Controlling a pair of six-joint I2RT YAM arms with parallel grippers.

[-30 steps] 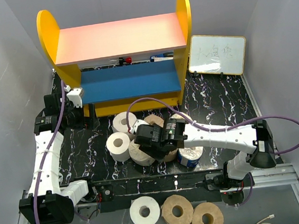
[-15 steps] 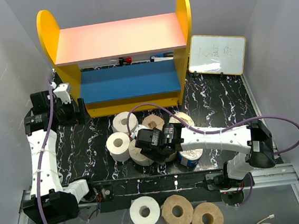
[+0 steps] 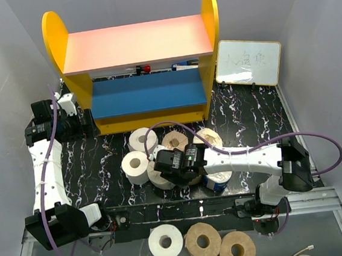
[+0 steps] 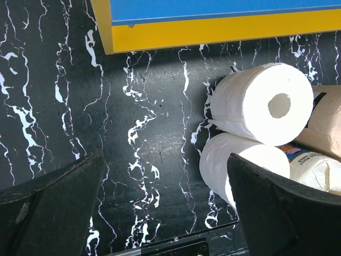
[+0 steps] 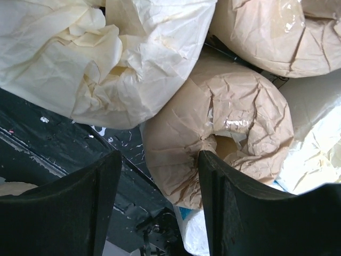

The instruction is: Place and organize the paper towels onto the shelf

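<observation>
Plainly a job for the right claw [image 5: 160, 160], parted and poised low over the heap of white, tan and blue-wrapped cylindrical paper towels [image 3: 142, 140] in the middle of the black marbled table [image 3: 248, 114]. Between its fingers in the right wrist view: the near wall of a tan roll in crinkled clear wrap [image 5: 240, 106], standing on end, hollow core facing up, so long axis vertical. Seems to have 1 finger at the mouth of the core and the other outside the wall, with a sliver of table showing beside the outer one, so not yet pinched. Next, by this reading: close on that wall, lift straight up clear of the neighbours pressed against it, then carry away from the arm bases to the 2-level shelf with yellow rounded sides, pink top board and blue lower board [image 3: 58, 39], standing beyond the heap and bare of rolls. Left claw [image 4: 165, 157] wide and holding nothing, off by the shelf's left panel, farther from the tan roll.
</observation>
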